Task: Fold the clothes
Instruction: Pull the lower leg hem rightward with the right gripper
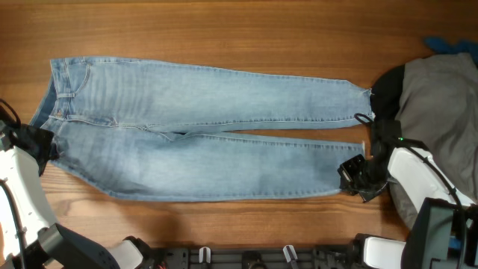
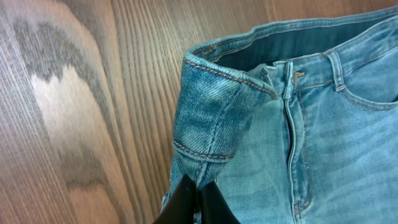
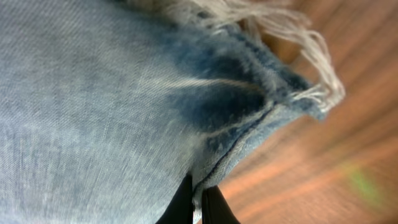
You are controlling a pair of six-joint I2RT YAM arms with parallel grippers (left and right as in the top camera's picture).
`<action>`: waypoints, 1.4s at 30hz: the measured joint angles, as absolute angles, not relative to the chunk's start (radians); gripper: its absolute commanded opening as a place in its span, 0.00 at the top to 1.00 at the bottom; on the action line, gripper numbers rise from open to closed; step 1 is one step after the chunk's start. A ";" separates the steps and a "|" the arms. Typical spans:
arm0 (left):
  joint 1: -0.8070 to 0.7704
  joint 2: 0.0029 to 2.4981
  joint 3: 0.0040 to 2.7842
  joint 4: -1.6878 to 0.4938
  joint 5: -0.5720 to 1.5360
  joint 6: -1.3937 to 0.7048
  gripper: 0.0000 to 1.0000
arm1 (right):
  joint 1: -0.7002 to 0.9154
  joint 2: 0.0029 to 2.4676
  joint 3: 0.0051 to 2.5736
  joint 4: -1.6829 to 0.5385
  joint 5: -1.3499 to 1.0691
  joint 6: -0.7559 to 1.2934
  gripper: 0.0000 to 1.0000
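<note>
The left fingers [image 2: 181, 202] are pinched shut on a folded-up corner of the waistband [image 2: 214, 102] of the jeans [image 1: 224, 90] — the denim rises out from between them. The right fingers [image 3: 182, 205] are also closed on the jeans, clamping the edge of the nearer leg beside its frayed hem [image 3: 280, 81]. The jeans lie flat, fly side up, along the wooden worktop [image 1: 224, 30] — waistband at the robot's left, both legs running to the right. The farther leg's hem ends near a grey garment [image 1: 441, 97] heaped at the right end.
</note>
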State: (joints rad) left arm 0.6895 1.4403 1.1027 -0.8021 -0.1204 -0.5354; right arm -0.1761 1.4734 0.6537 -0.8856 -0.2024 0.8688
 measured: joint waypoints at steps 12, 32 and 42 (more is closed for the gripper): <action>0.690 1.371 1.103 -0.830 -0.106 -0.535 0.96 | -0.225 1.330 1.003 -1.140 -0.201 0.698 0.96; 0.690 1.178 1.314 -1.087 -0.111 -0.520 0.96 | -0.239 1.130 1.116 -1.357 -0.123 0.632 0.96; 0.690 1.178 1.348 -1.053 -0.159 -0.517 0.96 | -0.239 1.166 1.291 -1.356 -0.107 0.553 0.96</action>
State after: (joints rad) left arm 0.6895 1.1778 1.3476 -1.0534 -0.1593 -0.5171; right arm -0.2386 1.1660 1.2907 -1.3556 -0.1070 0.5533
